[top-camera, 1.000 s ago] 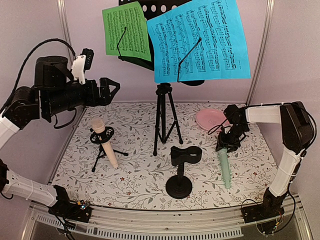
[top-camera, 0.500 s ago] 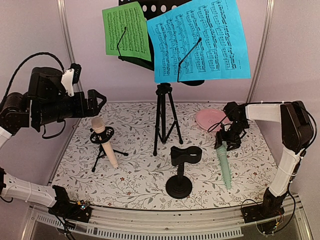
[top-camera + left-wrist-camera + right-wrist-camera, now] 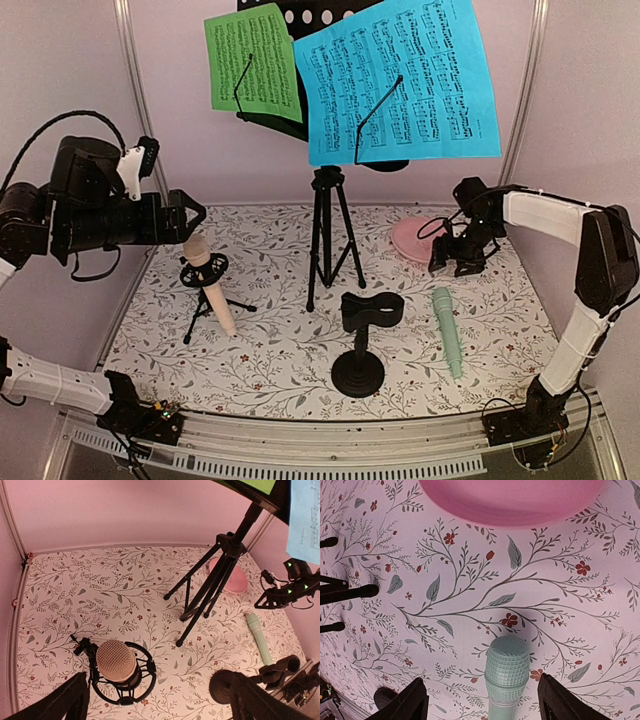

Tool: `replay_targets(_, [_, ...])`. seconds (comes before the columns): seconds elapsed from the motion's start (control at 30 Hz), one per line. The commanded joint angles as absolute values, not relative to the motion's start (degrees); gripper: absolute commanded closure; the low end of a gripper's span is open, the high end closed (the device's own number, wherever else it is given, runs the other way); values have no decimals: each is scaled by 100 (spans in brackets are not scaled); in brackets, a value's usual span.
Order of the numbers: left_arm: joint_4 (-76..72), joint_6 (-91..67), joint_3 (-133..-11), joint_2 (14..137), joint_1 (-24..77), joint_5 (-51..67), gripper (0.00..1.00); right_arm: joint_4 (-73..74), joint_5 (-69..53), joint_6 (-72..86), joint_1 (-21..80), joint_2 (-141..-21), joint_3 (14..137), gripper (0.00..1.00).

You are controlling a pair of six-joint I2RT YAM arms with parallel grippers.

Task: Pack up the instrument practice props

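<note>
as no prop is seen stowed and no container is in view, the packing is judged barely begun, with every piece left to gather. the black music stand is set up on its tripod mid-surface, the green page and blue page pinned to its desk by wire arms. the beige microphone is seated in its tripod holder at the left. the mint microphone is laid flat at the right, just beside the empty round-based holder but apart from it. the left gripper is held open above the beige microphone. the right gripper is open and empty, raised between the pink plate and the mint microphone's head. the surface is covered in a white floral print and enclosed by pale pink walls and metal corner posts.
</note>
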State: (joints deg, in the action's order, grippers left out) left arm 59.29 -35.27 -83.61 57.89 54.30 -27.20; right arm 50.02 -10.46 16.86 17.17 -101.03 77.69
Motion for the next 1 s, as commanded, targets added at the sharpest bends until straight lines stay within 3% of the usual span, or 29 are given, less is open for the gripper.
replay_targets(0.0, [6207,-3751,-8336,5702,5353,-2512,2,5104,-1049,1638,1696,-9656,7867,22])
replay_targets(0.33, [7064,-4880,-8863,6163,5357,-2553,8,4165,-1509,1472,1696,-8447,7751,21])
replay_targets(0.53, [7485,-5394,-9107,6452,5353,-1801,16,3068,-2052,1459,1696,-7396,7074,20])
replay_targets(0.77, [7839,-5901,-9555,6690,5353,-1390,21,2219,-3363,2690,1715,-6960,6245,20])
replay_targets(0.97, [7835,-5992,-9425,6477,5353,-1619,21,1594,-3378,3484,1715,-6187,5930,20])
